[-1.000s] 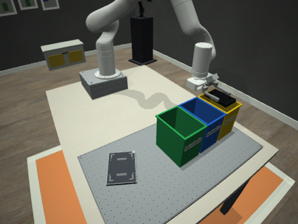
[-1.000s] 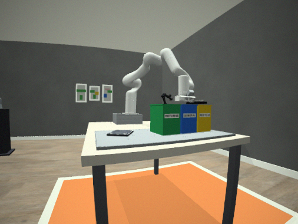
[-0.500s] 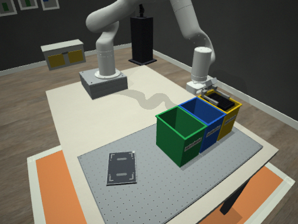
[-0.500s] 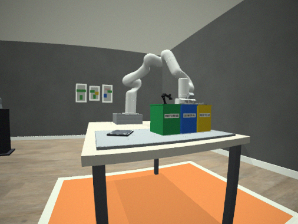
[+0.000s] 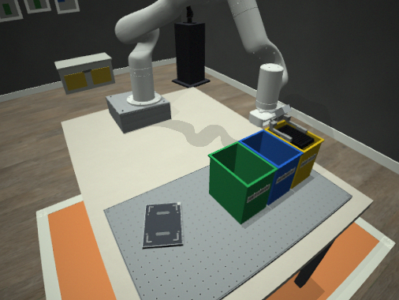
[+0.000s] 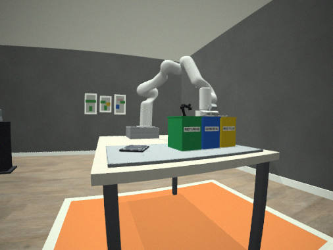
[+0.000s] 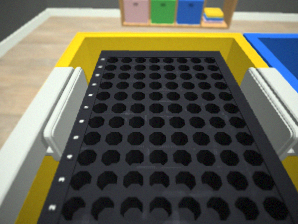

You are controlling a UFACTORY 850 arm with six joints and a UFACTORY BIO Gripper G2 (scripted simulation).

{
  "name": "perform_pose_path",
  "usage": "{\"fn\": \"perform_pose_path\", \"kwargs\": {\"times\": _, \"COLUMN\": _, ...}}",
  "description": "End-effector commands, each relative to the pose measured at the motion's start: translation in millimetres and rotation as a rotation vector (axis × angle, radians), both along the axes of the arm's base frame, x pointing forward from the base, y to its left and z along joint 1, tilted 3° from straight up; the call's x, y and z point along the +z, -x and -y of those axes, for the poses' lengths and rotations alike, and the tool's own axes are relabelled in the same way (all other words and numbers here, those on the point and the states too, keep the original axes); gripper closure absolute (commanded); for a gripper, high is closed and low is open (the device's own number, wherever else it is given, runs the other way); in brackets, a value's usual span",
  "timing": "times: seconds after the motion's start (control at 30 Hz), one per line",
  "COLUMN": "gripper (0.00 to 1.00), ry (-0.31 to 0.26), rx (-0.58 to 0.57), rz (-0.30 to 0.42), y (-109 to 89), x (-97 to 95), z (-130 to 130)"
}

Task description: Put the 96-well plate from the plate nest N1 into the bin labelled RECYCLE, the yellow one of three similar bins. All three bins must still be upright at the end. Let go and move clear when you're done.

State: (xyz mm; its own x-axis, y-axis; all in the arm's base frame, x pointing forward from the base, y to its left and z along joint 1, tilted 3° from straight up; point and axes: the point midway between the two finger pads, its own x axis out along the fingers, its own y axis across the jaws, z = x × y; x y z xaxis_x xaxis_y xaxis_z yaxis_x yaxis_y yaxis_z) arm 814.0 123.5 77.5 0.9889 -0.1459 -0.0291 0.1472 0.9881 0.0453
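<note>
One six-joint arm [image 5: 248, 31] [image 6: 194, 72] spans the white-topped table [image 5: 118, 158] [image 6: 197, 170], its base at ten o'clock in the top view and its wrist pointing straight down at two o'clock. Three bins stand upright in a row: green RETURNS [image 5: 226, 193] [image 6: 176, 135], blue GENERAL [image 5: 280, 189] [image 6: 210, 139] and, farthest toward two o'clock, yellow RECYCLE [image 5: 301, 174] [image 6: 228, 139] [image 7: 150, 38]. Plate nest N1 [image 5: 162, 223] [image 6: 134, 148], toward seven o'clock, has been vacated. The black 96-well plate [image 5: 298, 136] [image 7: 157, 117] sits within the yellow bin's mouth, roughly level, its long sides clamped between the fingers of the BIO Gripper G2 [image 5: 297, 135] [image 6: 222, 115] [image 7: 171, 110] at nine and three o'clock in the wrist view. Picking and carrying look finished; release and a straight retreat remain, perhaps after slightly more lowering. Spreading fingers could nudge the rim.
</note>
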Motion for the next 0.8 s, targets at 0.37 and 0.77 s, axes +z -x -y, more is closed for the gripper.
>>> {"fn": "perform_pose_path", "kwargs": {"times": 0.37, "gripper": 0.82, "ry": 0.000, "rx": 0.000, "rz": 0.002, "y": -0.7, "x": 1.2, "z": -0.1}}
{"fn": "perform_pose_path", "kwargs": {"times": 0.77, "gripper": 0.82, "ry": 0.000, "rx": 0.000, "rz": 0.002, "y": -0.7, "x": 1.3, "z": -0.1}}
